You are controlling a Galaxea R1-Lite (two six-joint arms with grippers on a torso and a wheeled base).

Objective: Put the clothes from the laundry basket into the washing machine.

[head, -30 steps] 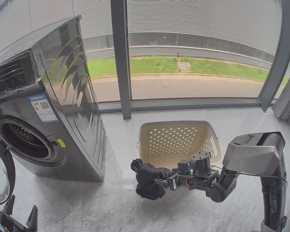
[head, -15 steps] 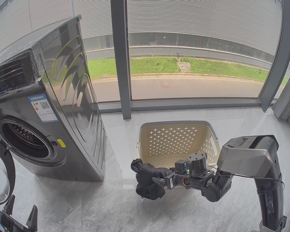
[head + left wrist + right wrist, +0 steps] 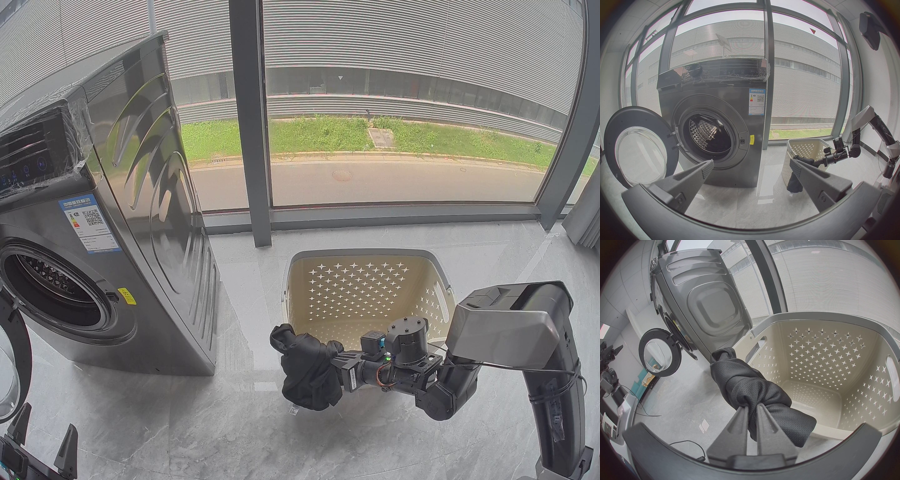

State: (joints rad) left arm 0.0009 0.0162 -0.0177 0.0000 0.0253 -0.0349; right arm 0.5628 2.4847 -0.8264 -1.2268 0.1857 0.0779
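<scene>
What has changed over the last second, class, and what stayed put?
The right gripper, shut on the black garment, has shifted slightly left toward the washing machine, and the garment now bunches closer against it. The laundry basket, the washing machine and the open left gripper stayed still.

Washing machine (image 3: 125,206) front cut by the head view's edge, its open door (image 3: 22,356) mostly cropped, drum (image 3: 53,290) depths dark, laundry basket (image 3: 365,255) beside the machine, near rim hidden behind black garment (image 3: 306,375), label (image 3: 89,223) print unreadable
</scene>
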